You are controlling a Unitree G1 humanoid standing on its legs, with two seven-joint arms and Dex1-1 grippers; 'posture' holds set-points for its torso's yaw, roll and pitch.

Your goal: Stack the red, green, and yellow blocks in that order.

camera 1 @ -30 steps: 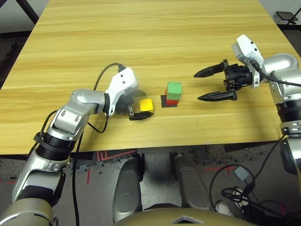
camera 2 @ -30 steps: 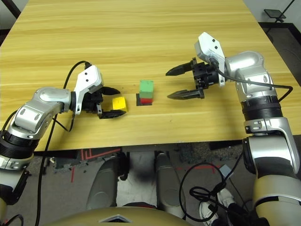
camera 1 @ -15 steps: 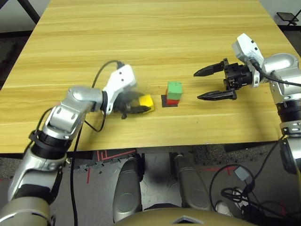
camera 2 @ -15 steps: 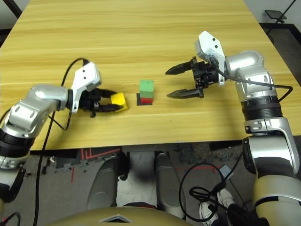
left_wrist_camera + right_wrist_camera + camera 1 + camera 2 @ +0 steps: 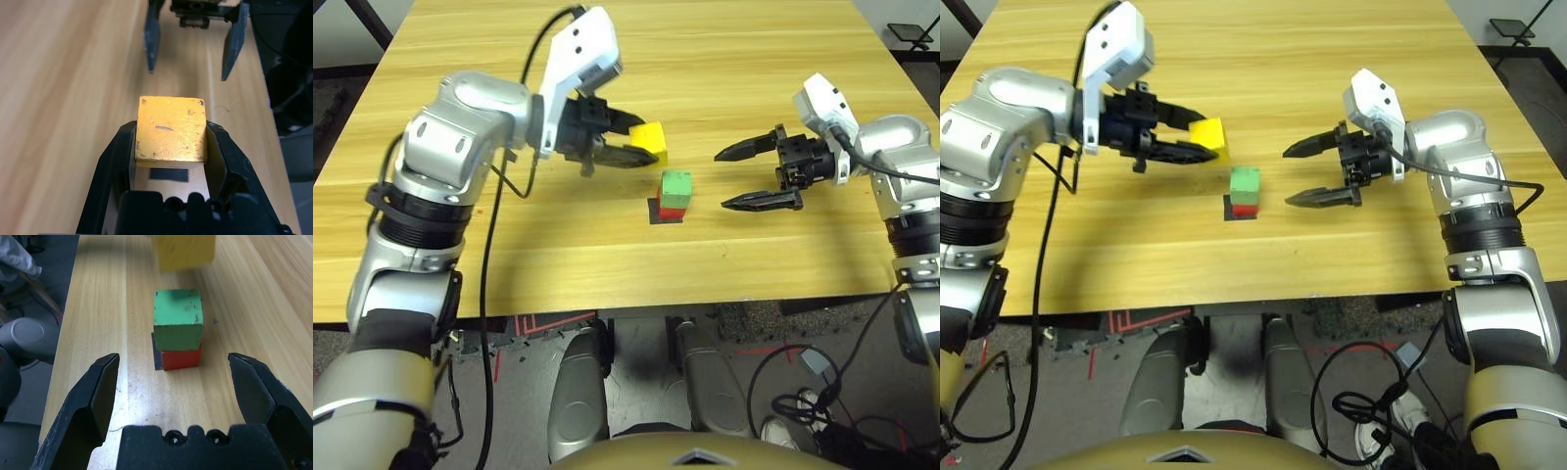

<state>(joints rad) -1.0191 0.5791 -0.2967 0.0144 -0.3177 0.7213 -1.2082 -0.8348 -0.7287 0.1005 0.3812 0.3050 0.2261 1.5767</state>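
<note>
- Wood-grained desk (image 5: pixel 754 264) carries the red block (image 5: pixel 182 359), the green block (image 5: pixel 178 323) on top.
- My left gripper (image 5: pixel 171 142) grips the yellow block (image 5: pixel 171 129) above the desk.
- My right gripper (image 5: pixel 173 357) stands wide beside the stack.

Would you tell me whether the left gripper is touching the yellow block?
Touching: the left wrist view shows the left gripper with its fingers pressed against both sides of the yellow block.

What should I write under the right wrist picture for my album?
Green block sits on red, yellow block above.
</note>
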